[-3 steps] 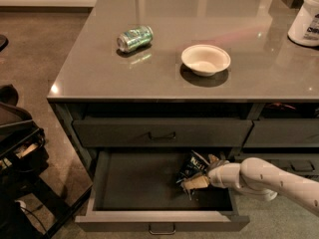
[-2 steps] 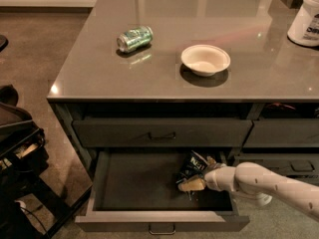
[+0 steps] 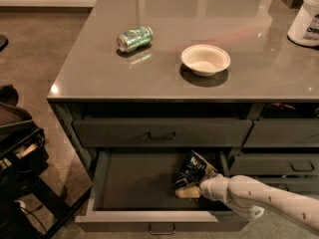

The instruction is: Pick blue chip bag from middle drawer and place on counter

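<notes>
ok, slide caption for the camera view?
End effector at the blue chip bag in the open middle drawer; counter above.

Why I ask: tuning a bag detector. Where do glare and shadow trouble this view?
Camera view: glare spots and pale streaks on the glossy grey-brown counter; the white bowl and green drink can cast shadows; the open dark-grey middle drawer is dim inside, so the crumpled dark-blue chip bag blends in; the gripper is at that bag.

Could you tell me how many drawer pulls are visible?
3: on the top drawer, the open middle drawer, and a right-hand drawer; more may be out of frame. The gripper is in the middle drawer by the blue chip bag.
</notes>
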